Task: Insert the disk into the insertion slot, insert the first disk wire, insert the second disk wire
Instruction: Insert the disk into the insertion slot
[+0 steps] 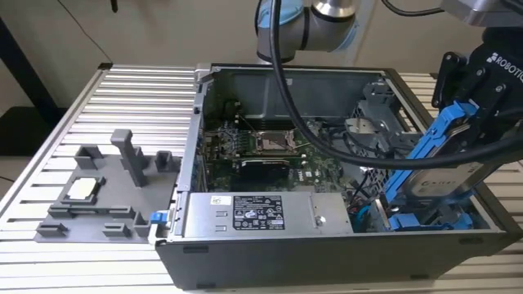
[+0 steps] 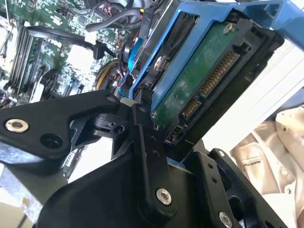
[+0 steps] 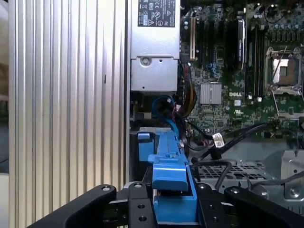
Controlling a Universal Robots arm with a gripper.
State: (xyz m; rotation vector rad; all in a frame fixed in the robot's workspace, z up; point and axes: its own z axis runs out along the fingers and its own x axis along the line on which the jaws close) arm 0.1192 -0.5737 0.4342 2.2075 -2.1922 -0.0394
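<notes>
Disk (image 1: 441, 179) in its blue frame (image 1: 447, 128), clamped at the upper end by the gripper (image 1: 476, 113), fingers closed tight on the frame's two sides. Tilted steeply, lower end reaching down just beside the power-supply box (image 1: 253, 213), off that box's end toward the exterior view's right.
</notes>
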